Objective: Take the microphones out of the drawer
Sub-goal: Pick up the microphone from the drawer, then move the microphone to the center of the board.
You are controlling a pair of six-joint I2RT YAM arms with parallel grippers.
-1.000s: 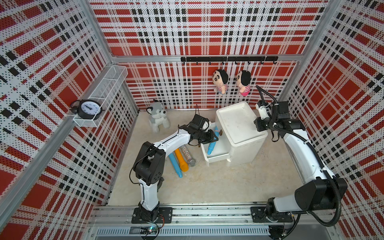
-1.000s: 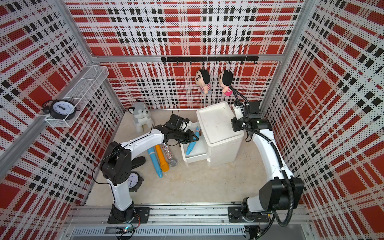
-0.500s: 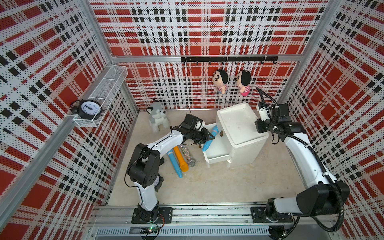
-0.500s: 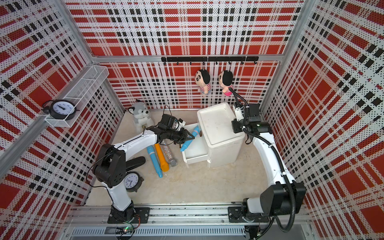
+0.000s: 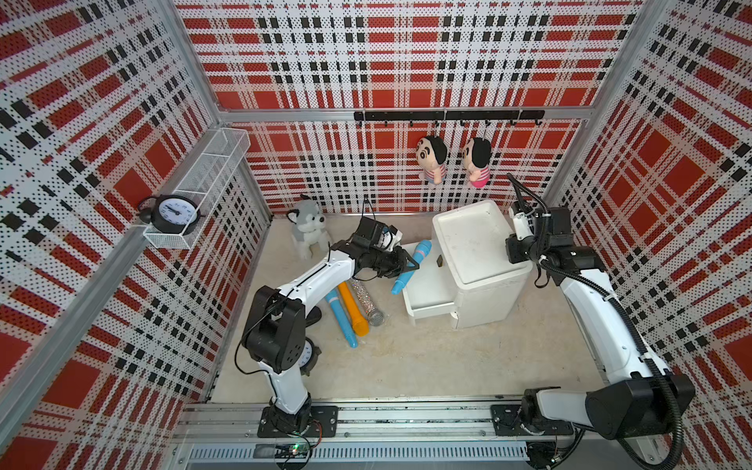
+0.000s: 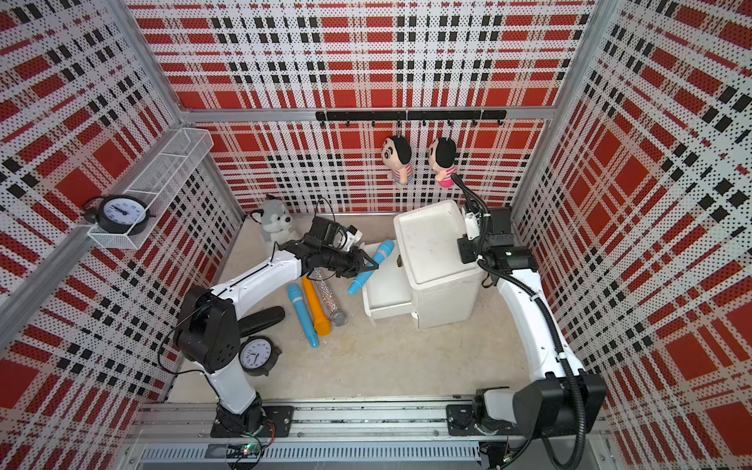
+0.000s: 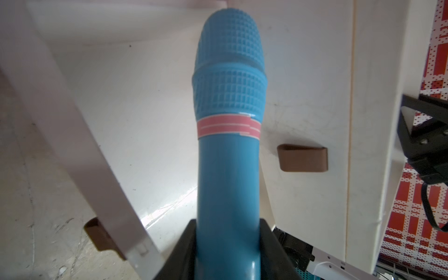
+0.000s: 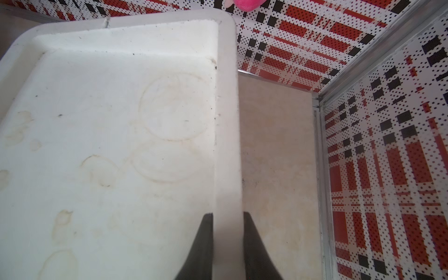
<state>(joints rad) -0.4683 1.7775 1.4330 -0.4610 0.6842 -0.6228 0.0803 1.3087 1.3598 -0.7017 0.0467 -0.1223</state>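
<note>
The microphone (image 5: 412, 263) is blue with a pink band and a ribbed head (image 7: 229, 72). My left gripper (image 5: 407, 266) is shut on its handle, and it hangs tilted over the left side of the open white drawer (image 5: 427, 299). Its head points toward the cabinet (image 5: 472, 244) and its tail sticks out over the floor. Both top views show this, with the microphone (image 6: 371, 264) in my left gripper (image 6: 365, 265) beside the drawer (image 6: 386, 295). In the left wrist view the black fingers (image 7: 184, 242) flank the handle. My right gripper (image 8: 228, 215) is shut on the cabinet's raised top rim (image 8: 226, 121).
On the floor left of the drawer lie a blue microphone (image 5: 339, 319), an orange one (image 5: 354, 305), a glittery one (image 5: 366, 301) and a black one (image 6: 262, 319). A clock (image 6: 256, 354) lies by the left arm's base. A husky plush (image 5: 307, 228) stands at the back.
My left gripper has carried the blue microphone a little leftward, away from the cabinet, and tilted it more. The right arm has stayed on the cabinet rim.
</note>
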